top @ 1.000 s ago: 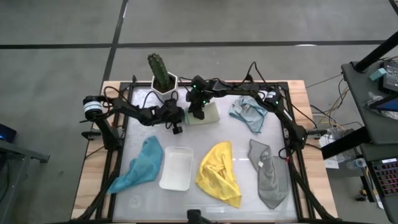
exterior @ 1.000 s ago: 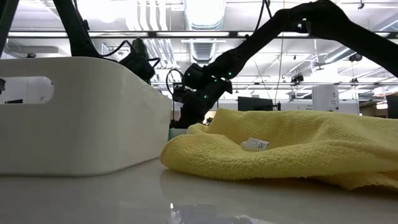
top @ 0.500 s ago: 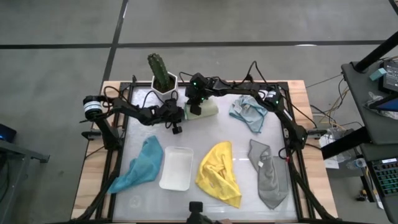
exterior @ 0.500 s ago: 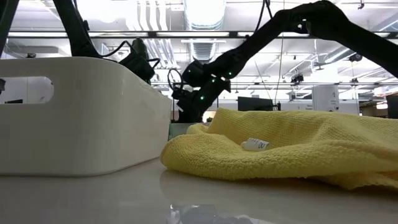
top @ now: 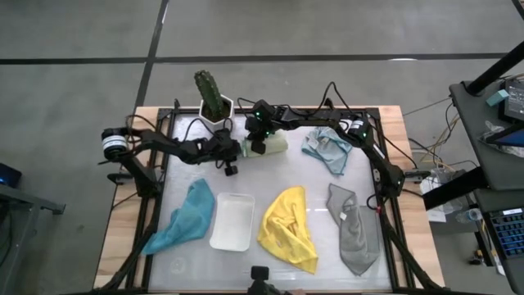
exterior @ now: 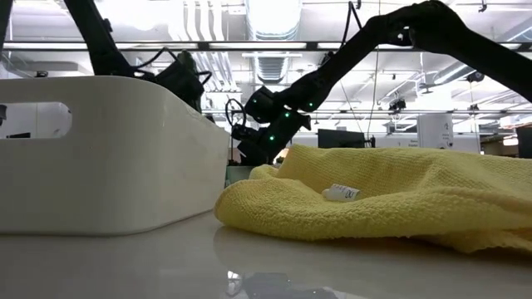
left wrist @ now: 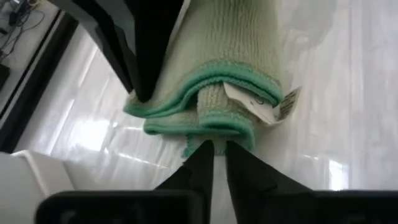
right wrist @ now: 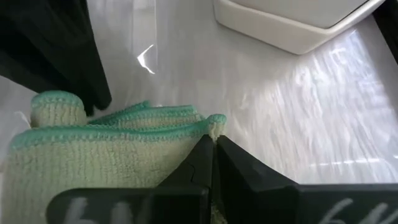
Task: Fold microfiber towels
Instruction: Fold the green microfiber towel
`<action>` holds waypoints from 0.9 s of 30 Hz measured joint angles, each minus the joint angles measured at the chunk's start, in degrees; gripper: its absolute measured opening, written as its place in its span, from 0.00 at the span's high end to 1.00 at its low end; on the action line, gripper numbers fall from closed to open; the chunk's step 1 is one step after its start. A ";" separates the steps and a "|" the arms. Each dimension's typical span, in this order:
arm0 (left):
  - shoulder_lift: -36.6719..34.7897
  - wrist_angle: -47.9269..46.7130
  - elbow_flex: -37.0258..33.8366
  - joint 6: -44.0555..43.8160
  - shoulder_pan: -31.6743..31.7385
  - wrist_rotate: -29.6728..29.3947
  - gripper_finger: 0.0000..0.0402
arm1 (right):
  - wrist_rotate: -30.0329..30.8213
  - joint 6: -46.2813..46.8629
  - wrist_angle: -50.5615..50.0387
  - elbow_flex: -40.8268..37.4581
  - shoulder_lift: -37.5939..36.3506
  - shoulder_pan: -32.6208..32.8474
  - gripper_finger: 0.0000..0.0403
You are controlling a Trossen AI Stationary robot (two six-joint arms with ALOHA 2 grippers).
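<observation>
White table surface (top: 270,176) is lying under me, with grey floor around it and a bright hall with ceiling lights behind. At the far edge of the table, near a cactus in a white pot (top: 214,98), I am working on the pale green towel (top: 273,145), which is lying bunched and folded with its green hem showing. My right gripper (right wrist: 213,144) is sitting on this towel with the fingers pressed together, pinching a corner of its edge. My left gripper (left wrist: 213,152) is just beside the same towel, on its left side, with the fingers nearly together and only a thin gap between them; the tips are touching the folded hem beside the white label (left wrist: 267,106), but I cannot tell if they are gripping it. The light blue towel (top: 326,147) is lying crumpled at the far right. Nearer the front, the teal towel (top: 184,217), the white tray (top: 232,221), the yellow towel (top: 288,227) and the grey towel (top: 353,229) are lying in a row, each apart from the next.
</observation>
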 joint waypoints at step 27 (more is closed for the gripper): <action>0.34 6.37 0.92 -3.03 0.59 8.11 0.89 | -0.48 2.60 -0.88 -0.02 -0.64 -0.15 0.74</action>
